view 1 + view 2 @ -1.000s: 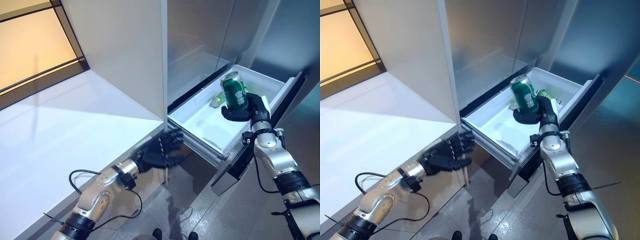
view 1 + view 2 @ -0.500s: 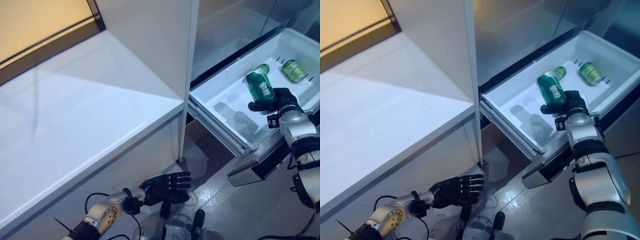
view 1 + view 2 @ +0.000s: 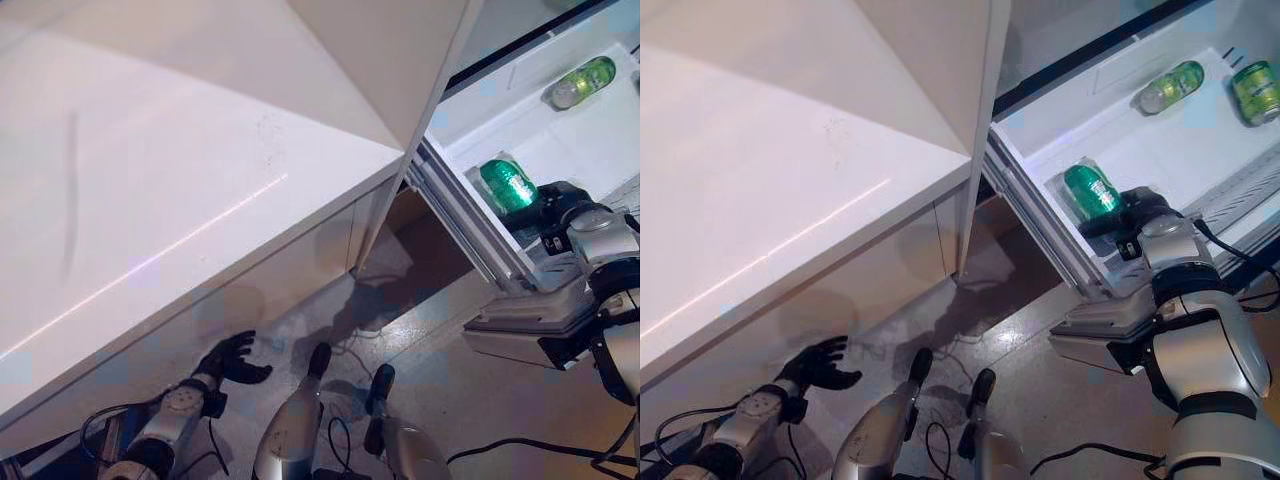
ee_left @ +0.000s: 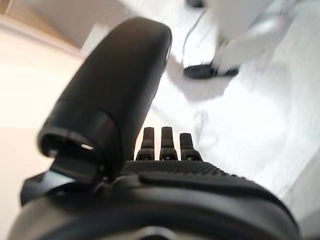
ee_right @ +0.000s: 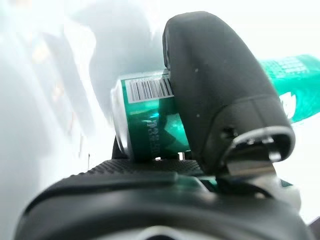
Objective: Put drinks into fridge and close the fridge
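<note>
My right hand point(image 3: 1137, 208) is shut on a green can point(image 3: 1092, 190) and holds it low inside the white fridge drawer point(image 3: 1040, 130), near its front corner. In the right wrist view the thumb point(image 5: 215, 85) curls over the green can point(image 5: 150, 135). Other green cans point(image 3: 1168, 86) lie on their sides at the back of the drawer. My left hand point(image 3: 818, 365) hangs low near the floor under the white counter point(image 3: 760, 170), fingers straight and empty; it also shows in the left wrist view point(image 4: 110, 100).
The tall white cabinet panel point(image 3: 950, 60) stands between the counter and the fridge. The pulled-out drawer's front point(image 3: 1110, 335) juts over the grey floor point(image 3: 1040, 400) beside my right arm.
The camera has tilted down and the whole picture shifted. My right hand has lowered the green can into the drawer. My left hand has dropped further toward the floor.
</note>
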`<state>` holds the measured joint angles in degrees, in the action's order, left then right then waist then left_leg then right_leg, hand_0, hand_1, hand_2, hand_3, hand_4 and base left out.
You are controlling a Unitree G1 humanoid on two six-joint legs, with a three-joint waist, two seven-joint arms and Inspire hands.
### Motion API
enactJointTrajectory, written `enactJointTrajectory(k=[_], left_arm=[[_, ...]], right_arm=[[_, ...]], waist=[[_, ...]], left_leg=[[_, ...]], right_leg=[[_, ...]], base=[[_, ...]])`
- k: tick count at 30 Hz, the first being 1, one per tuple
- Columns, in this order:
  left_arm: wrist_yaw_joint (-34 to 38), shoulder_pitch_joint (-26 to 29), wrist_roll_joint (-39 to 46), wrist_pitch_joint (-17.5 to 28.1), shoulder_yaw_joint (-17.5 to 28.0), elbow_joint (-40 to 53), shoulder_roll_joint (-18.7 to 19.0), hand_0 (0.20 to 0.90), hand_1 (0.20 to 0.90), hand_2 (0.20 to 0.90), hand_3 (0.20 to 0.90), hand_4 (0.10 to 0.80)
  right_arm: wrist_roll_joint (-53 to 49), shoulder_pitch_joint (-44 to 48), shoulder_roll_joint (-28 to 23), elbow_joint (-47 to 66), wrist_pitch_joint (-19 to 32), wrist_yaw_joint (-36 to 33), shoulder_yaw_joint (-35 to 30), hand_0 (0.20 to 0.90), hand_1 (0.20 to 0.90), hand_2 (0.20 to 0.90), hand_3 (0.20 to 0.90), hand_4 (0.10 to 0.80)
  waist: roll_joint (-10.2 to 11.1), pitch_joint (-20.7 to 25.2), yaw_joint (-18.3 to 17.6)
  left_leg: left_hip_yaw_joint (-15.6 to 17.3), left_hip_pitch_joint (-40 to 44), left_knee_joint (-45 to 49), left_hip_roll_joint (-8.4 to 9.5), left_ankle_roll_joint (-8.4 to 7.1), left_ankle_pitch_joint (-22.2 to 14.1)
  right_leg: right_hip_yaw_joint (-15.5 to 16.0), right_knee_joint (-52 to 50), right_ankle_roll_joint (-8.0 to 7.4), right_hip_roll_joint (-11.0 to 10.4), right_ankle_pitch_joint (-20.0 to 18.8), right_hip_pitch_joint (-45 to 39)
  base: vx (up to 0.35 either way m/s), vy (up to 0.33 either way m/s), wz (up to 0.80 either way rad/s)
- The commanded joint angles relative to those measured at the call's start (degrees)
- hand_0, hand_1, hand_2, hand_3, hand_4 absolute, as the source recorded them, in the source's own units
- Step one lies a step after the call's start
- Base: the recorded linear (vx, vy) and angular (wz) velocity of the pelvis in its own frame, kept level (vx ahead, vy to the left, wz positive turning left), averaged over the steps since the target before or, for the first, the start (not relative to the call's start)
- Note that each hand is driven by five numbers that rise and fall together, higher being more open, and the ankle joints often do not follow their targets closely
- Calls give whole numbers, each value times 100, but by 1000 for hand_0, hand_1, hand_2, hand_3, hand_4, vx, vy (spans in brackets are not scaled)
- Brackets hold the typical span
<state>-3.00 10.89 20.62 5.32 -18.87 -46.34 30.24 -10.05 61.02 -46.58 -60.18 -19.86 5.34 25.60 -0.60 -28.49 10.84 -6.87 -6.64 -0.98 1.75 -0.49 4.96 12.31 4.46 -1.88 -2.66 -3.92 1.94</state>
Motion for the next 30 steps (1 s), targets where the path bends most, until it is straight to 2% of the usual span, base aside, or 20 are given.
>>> enactJointTrajectory(k=[1, 3, 4, 5, 6, 11, 16, 20, 22, 27, 28, 30], left_arm=[[33, -182, -43, 355, 65, 94, -19, 900, 900, 900, 900, 800], [22, -196, 22, 224, 117, 31, -103, 900, 900, 900, 900, 800], [-26, -207, 32, 118, 139, 7, -126, 900, 900, 900, 900, 800], [-62, -214, -20, 97, 150, -27, -141, 900, 900, 900, 900, 800], [-115, -208, -96, 117, 146, -34, -138, 900, 900, 900, 900, 800], [-344, -260, -325, 201, 21, 181, -99, 900, 900, 900, 900, 800], [-545, -331, -386, 103, -42, 302, -97, 900, 900, 900, 900, 800], [-476, -454, -620, 62, 84, 119, -191, 900, 900, 900, 900, 800], [-489, -541, -783, 5, 177, -23, -263, 900, 900, 900, 900, 800], [-614, -714, -877, 30, 336, -336, -449, 900, 900, 900, 900, 800], [-688, -780, -842, 57, 353, -433, -509, 900, 900, 900, 900, 800], [-726, -800, -830, 66, 354, -466, -529, 900, 900, 900, 900, 800]], right_arm=[[271, 448, -671, 177, 361, 123, 110, 300, 300, 300, 200, 100], [308, 428, -651, 121, 362, 235, 89, 300, 300, 300, 200, 100], [300, 416, -638, 104, 356, 274, 76, 455, 455, 455, 381, 281], [289, 403, -616, 79, 338, 352, 62, 742, 742, 742, 716, 616], [287, 413, -600, 71, 312, 392, 55, 900, 900, 900, 900, 800], [165, 370, -614, 153, 371, 467, 7, 900, 900, 900, 900, 800], [-791, 76, -620, 854, 785, 121, -284, 900, 900, 900, 900, 800], [-1927, -522, -611, 1975, 1254, -426, -926, 900, 900, 900, 900, 800], [-2187, -978, -598, 2560, 1486, -581, -1469, 900, 900, 900, 900, 800], [-2067, -1664, -626, 3315, 1896, -1028, -2194, 900, 900, 900, 900, 800], [-1898, -1814, -666, 3517, 2151, -1398, -2410, 900, 900, 900, 900, 800], [-1849, -1913, -662, 3624, 2236, -1535, -2519, 900, 900, 900, 900, 800]], waist=[[66, 250, 63], [52, 213, 66], [46, 203, 69], [46, 194, 72], [47, 188, 70], [38, 202, 66], [92, 286, -4], [232, 440, -171], [304, 573, -280], [376, 886, -471], [375, 1000, -549], [374, 1046, -567]], left_leg=[[372, -328, 539, 249, 264, -389], [399, -359, 569, 255, 263, -393], [408, -374, 582, 258, 260, -393], [418, -378, 596, 262, 259, -396], [426, -375, 604, 261, 258, -397], [474, -351, 583, 248, 237, -389], [544, -196, 510, 206, 221, -419], [623, 40, 397, 172, 218, -487], [682, 169, 368, 159, 223, -547], [800, 439, 255, 124, 231, -617], [831, 517, 220, 115, 235, -638], [850, 556, 199, 111, 238, -648]], right_leg=[[-167, -1008, 14, 146, 313, 610], [-140, -1049, 10, 129, 313, 659], [-135, -1060, 8, 123, 313, 673], [-127, -1077, 3, 116, 313, 681], [-124, -1095, -1, 112, 309, 693], [-97, -1086, -18, 84, 292, 679], [-86, -1065, -55, 68, 278, 584], [-158, -976, -105, 90, 264, 423], [-231, -914, -140, 101, 258, 316], [-386, -806, -189, 130, 254, 131], [-439, -787, -204, 140, 261, 89], [-471, -781, -209, 146, 268, 72]], base=[[-68, 39, -1], [-65, 31, -1], [-53, 23, 1], [-43, 19, 1], [-37, 14, 0], [-14, 5, 0], [0, 0, 0], [8, -5, -3], [41, -8, -16], [57, 20, -23], [50, 35, -18], [18, 24, -18]])
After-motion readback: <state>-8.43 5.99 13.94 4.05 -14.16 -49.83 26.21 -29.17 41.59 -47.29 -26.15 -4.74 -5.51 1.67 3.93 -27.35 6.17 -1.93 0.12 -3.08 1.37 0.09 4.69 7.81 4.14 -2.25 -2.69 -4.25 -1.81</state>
